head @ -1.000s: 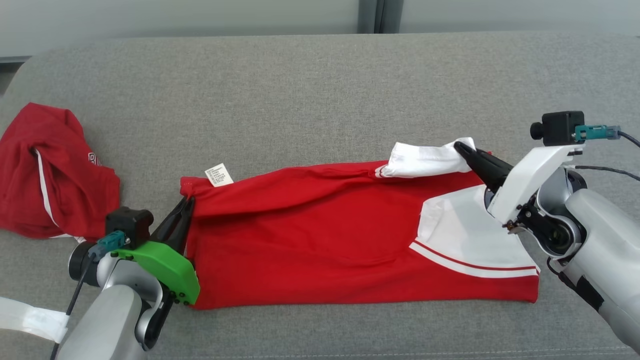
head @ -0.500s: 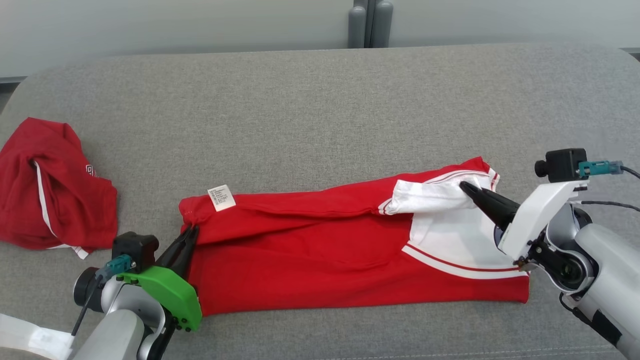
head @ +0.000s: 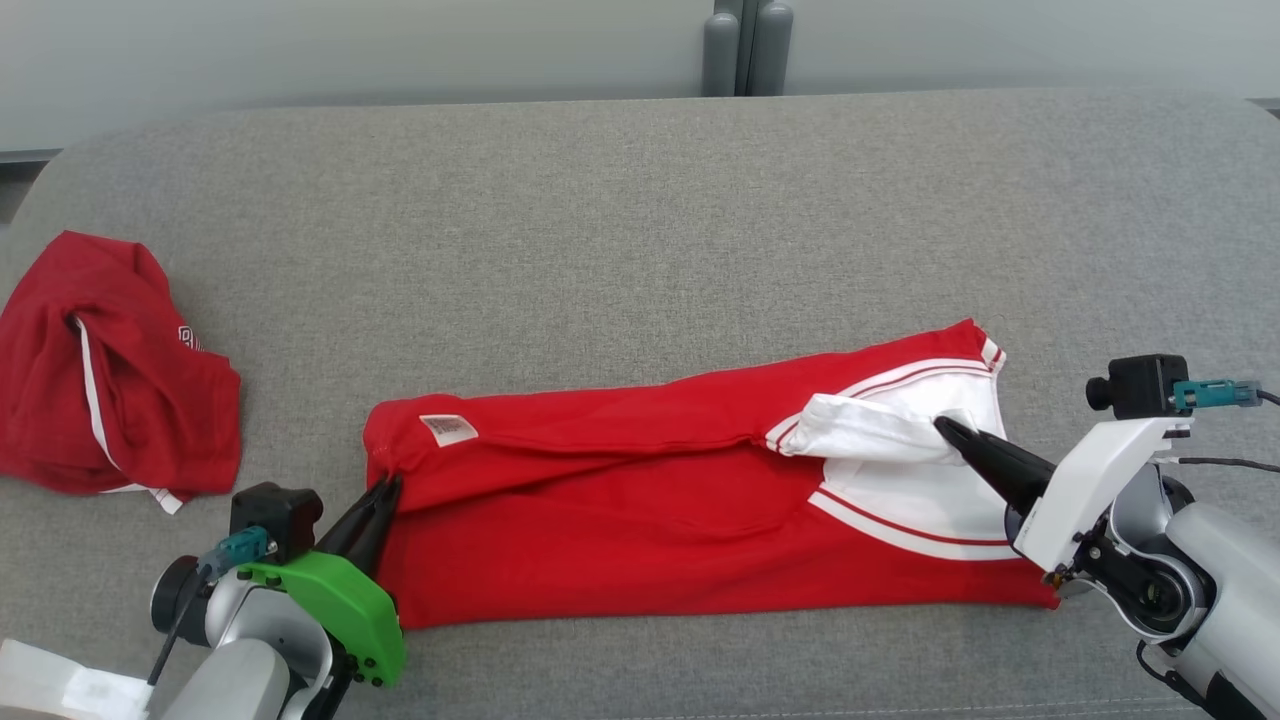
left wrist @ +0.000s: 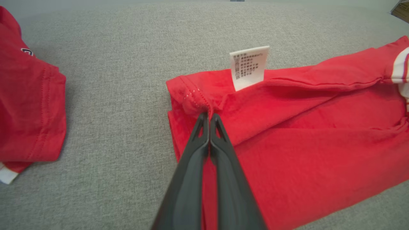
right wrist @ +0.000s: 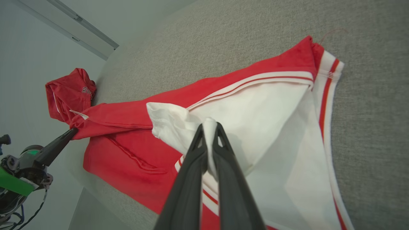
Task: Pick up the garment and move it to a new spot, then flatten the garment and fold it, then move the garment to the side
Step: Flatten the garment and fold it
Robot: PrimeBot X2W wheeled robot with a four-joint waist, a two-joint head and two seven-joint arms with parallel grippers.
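My right end effector (head: 943, 426), pinching the white sleeve (head: 860, 432), has drawn it nearer over the red garment (head: 620, 520) lying mid-way along the grey bench (head: 600, 200), while the left end effector (head: 383, 490) stays clamped on the hem corner (left wrist: 191, 95), so I judge the lengthwise fold under way.

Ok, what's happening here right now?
The red shirt lies stretched across the grey cushion, with both grippers shut on it. The left gripper pinches the hem corner near the label. The right gripper pinches a white flap at the other end, held over the shirt's white part. It looks like a lengthwise fold in progress. Another red garment sits bunched at the far left.
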